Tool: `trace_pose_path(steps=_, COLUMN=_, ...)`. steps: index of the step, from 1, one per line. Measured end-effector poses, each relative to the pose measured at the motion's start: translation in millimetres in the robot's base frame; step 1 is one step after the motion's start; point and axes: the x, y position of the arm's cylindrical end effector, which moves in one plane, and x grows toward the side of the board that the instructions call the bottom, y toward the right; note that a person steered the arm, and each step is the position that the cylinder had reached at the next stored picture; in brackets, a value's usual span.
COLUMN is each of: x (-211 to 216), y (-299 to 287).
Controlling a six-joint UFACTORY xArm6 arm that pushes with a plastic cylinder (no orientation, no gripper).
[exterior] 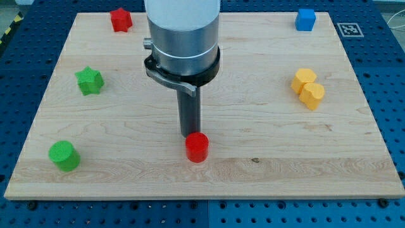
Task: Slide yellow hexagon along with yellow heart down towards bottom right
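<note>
My tip (190, 134) rests at mid-board, touching the red cylinder (197, 147) from behind. The yellow hexagon (304, 79) and yellow heart (312, 95) touch, far right. The green star (89, 80) sits left, the green cylinder (64, 156) bottom left, the red block (121, 19) top left, the blue cube (305, 19) top right.

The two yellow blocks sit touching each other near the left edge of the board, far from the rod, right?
Not quite: the camera view shows the yellow hexagon and yellow heart touching each other near the board's right edge, not the left. They are indeed far from my tip, which stands just behind the red cylinder.
</note>
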Motion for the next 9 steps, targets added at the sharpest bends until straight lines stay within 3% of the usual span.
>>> trace_pose_path(steps=2, x=23, y=0)
trace_pose_path(steps=4, x=20, y=0)
trace_pose_path(steps=6, x=-38, y=-6)
trace_pose_path(steps=8, x=-40, y=-6)
trace_pose_path(steps=9, x=-64, y=-6)
